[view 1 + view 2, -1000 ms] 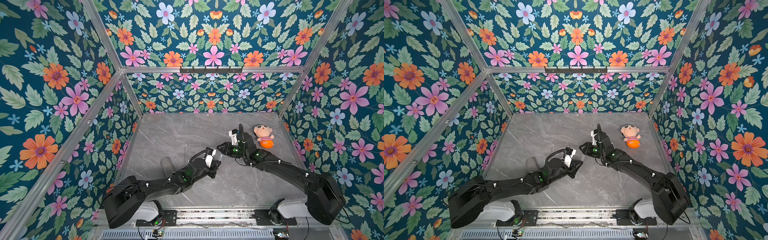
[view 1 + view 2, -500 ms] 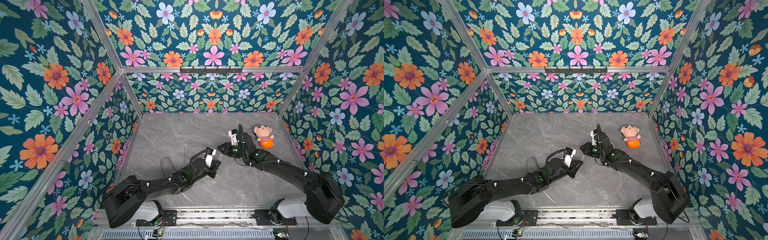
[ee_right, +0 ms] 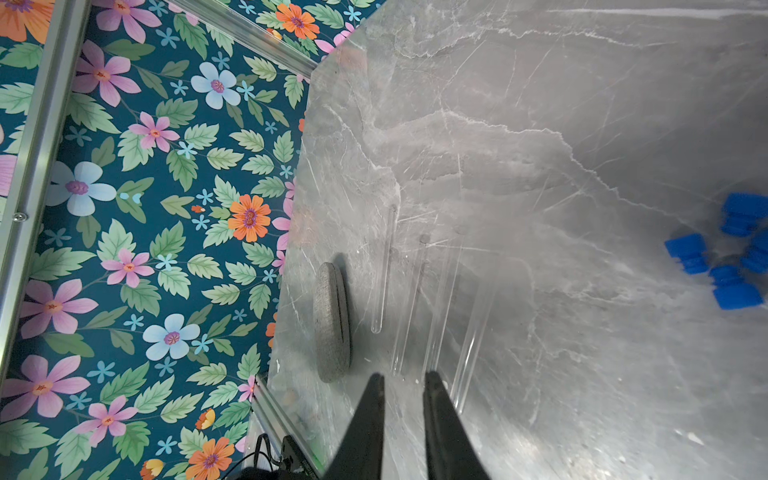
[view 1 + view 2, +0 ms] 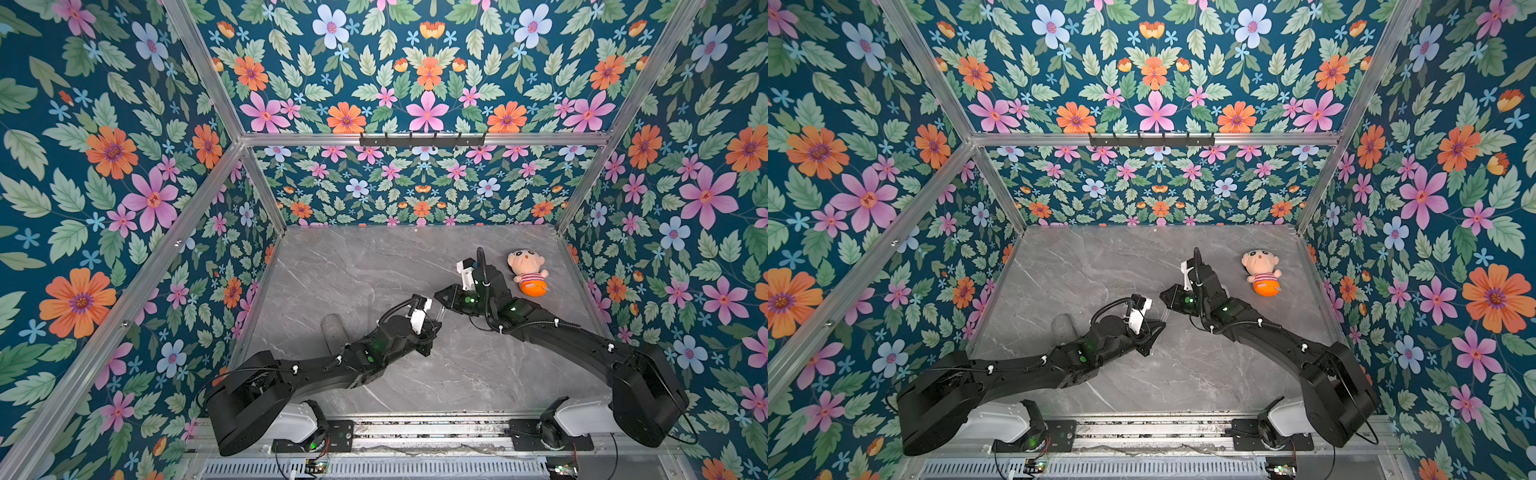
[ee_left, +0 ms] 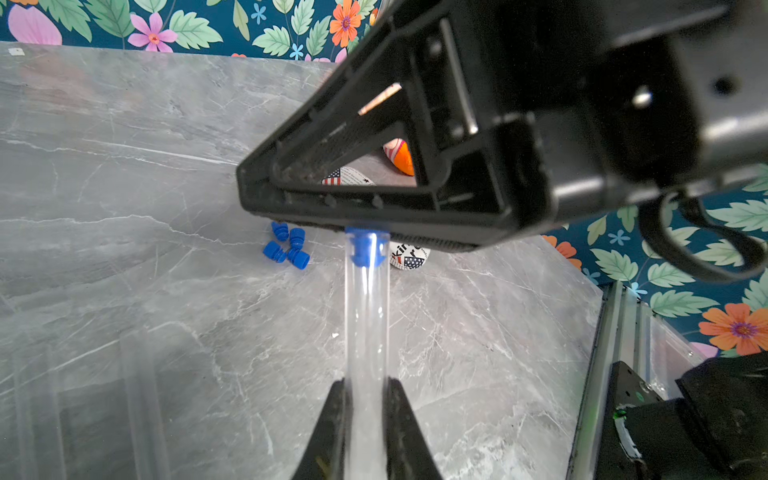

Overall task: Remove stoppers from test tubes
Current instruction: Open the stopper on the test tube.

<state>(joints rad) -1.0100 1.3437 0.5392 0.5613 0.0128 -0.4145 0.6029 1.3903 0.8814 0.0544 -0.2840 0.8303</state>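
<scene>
Blue stopper plugged in the far end of a tube, head not yet nipped between the narrowly set fingers of the right end effector. Lower down, clamped tight on the bare glass: left end effector, tube held clear of the surface. Just beyond, on the surface, four loose stoppers in a cluster, a can near them. Toward the left wall, four empty tubes lying side by side next to a grey cylinder. Far right, a toy.
</scene>
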